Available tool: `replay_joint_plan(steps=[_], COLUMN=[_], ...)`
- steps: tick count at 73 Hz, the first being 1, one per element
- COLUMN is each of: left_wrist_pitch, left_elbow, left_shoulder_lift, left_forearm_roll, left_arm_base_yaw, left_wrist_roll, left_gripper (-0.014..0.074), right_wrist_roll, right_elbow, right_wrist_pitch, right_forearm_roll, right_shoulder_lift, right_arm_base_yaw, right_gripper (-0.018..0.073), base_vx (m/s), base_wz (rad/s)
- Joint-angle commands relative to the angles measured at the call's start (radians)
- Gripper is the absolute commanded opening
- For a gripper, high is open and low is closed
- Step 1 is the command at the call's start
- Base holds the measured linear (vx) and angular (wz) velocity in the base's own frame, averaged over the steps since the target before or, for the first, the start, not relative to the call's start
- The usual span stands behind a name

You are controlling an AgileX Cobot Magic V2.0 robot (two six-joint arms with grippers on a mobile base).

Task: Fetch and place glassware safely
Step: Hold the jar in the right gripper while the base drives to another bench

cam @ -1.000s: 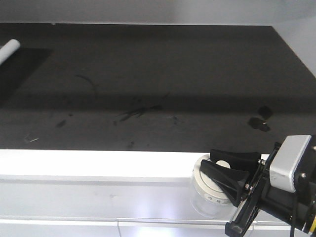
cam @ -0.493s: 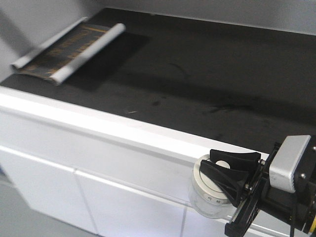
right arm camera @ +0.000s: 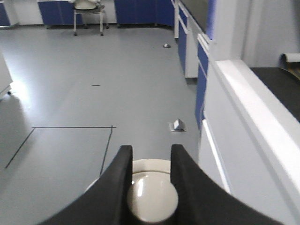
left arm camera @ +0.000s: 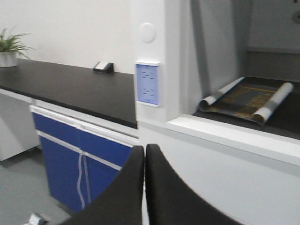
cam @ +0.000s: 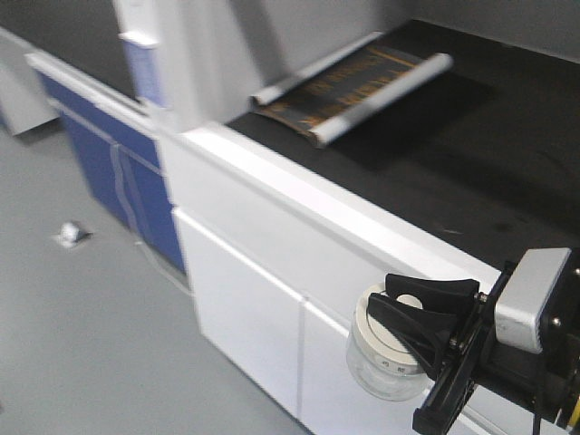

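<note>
The glass jar (cam: 385, 356) with its cream-white lid hangs in the air at the lower right of the front view, in front of the white cabinet. My right gripper (cam: 410, 313) is shut on the lid's knob. In the right wrist view the two black fingers (right arm camera: 117, 183) clamp the round knob (right arm camera: 152, 197) of the jar, with grey floor below. My left gripper (left arm camera: 144, 152) is shut and empty, its fingertips pressed together, facing the bench front.
A white cabinet (cam: 263, 299) with a black worktop (cam: 471, 154) runs to the right. A half-rolled dark sheet (cam: 353, 86) lies on the worktop. Blue cupboards (cam: 127, 172) stand at the left. A small grey object (cam: 71, 234) lies on the floor. A stool (right arm camera: 87, 11) stands far off.
The view has swung left and away from the worktop; the cabinet front, blue cupboards and floor have come into sight. The jar stays held the same way in my right gripper.
</note>
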Motion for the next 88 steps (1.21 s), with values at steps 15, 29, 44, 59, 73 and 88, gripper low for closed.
replay_joint_plan(steps=[15, 29, 44, 59, 73, 88], left_wrist_pitch=[-0.068, -0.068, -0.068, -0.068, -0.068, -0.068], left_elbow=[-0.027, -0.027, -0.027, -0.027, -0.027, -0.027], left_shoulder_lift=[0.010, 0.010, 0.010, 0.010, 0.010, 0.010], left_forearm_roll=[-0.006, -0.006, -0.006, -0.006, -0.006, -0.006], left_arm_base_yaw=[-0.008, -0.008, -0.007, -0.007, -0.007, -0.007], left_wrist_roll=[-0.006, -0.006, -0.006, -0.006, -0.006, -0.006], left_gripper=[-0.0007, -0.0007, -0.0007, -0.0007, -0.0007, -0.0007], right_wrist_roll=[-0.008, -0.008, -0.008, -0.008, -0.008, -0.008], right_elbow=[-0.030, -0.030, -0.030, -0.030, -0.030, -0.030], right_wrist_pitch=[-0.065, -0.065, -0.063, -0.064, -0.064, -0.065], right_forearm_roll=[0.040, 0.040, 0.040, 0.040, 0.040, 0.040], right_shoulder_lift=[-0.016, -0.016, -0.016, -0.016, -0.016, -0.016], right_arm_base_yaw=[-0.003, -0.003, -0.003, -0.003, -0.003, -0.003], right_gripper=[-0.0001, -0.0001, -0.0001, -0.0001, -0.0001, -0.0001], base_vx=[0.09, 0.11, 0.14, 0.20, 0.28, 0.39], base_wz=[0.88, 1.03, 0.90, 0.54, 0.30, 0.10])
